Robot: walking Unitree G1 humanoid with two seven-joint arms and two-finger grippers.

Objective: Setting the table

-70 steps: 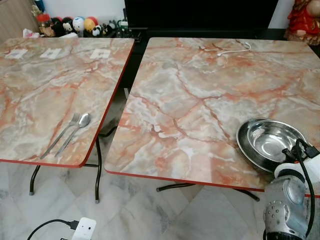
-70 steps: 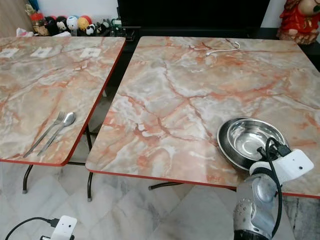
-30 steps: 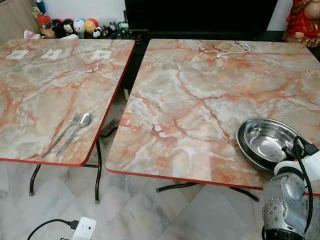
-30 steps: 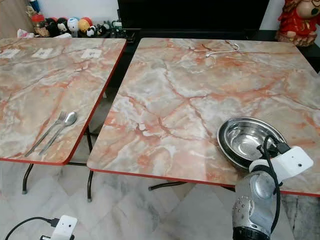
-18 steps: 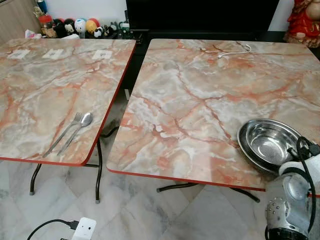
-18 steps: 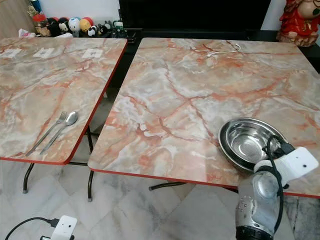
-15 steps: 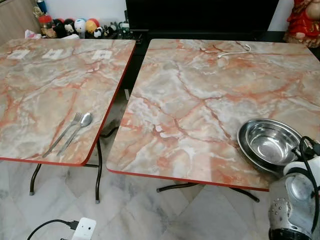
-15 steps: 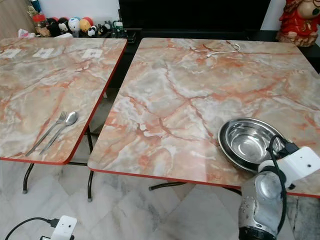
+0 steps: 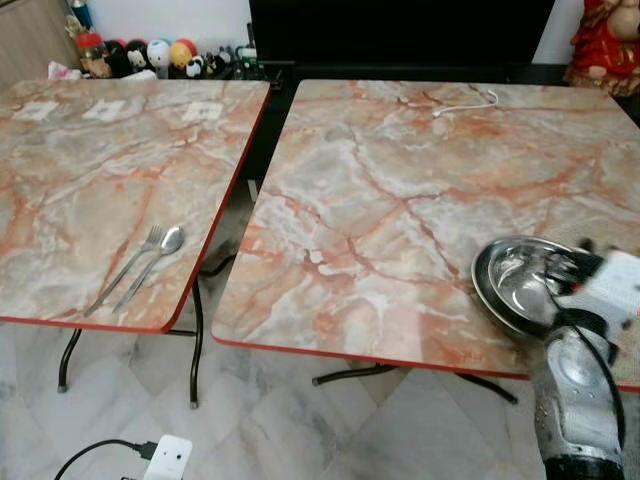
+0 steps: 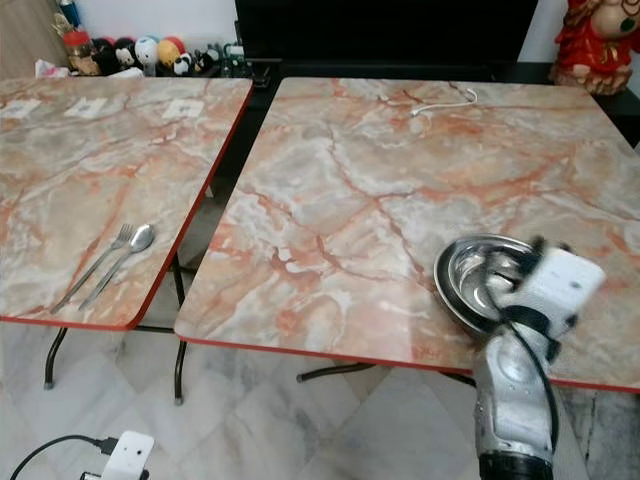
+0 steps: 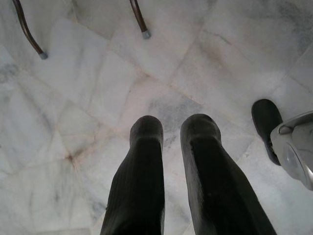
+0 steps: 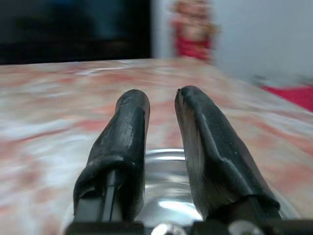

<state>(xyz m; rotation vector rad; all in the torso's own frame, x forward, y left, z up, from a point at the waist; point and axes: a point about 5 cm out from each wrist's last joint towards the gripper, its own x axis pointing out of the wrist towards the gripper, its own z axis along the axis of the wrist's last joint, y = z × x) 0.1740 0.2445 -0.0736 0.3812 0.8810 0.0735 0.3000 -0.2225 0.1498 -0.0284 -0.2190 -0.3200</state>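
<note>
Right hand [image 12: 161, 98]: fingers slightly parted, gripping nothing, poised over steel bowls [image 9: 515, 285] stacked at 4 o'clock on the right counter [image 9: 400, 190]. Left hand [image 11: 171, 129]: fingers narrowly apart, idle above floor [image 11: 73, 122]. Fork [image 9: 125, 268] and spoon [image 9: 150, 262]: left counter [image 9: 90, 170], 5 o'clock edge.

Shiny steel bowls [image 10: 480, 280], a glossy marble-look table [image 10: 350, 190], matt black ribbed fingers [image 12: 122, 147].

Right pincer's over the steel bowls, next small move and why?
Probably lower the right pincer to straddle the near rim of the steel bowls. Its fingers stand slightly apart above the bowls, holding nothing; the bowls sit at the right table's near edge, far from the fork and spoon.
</note>
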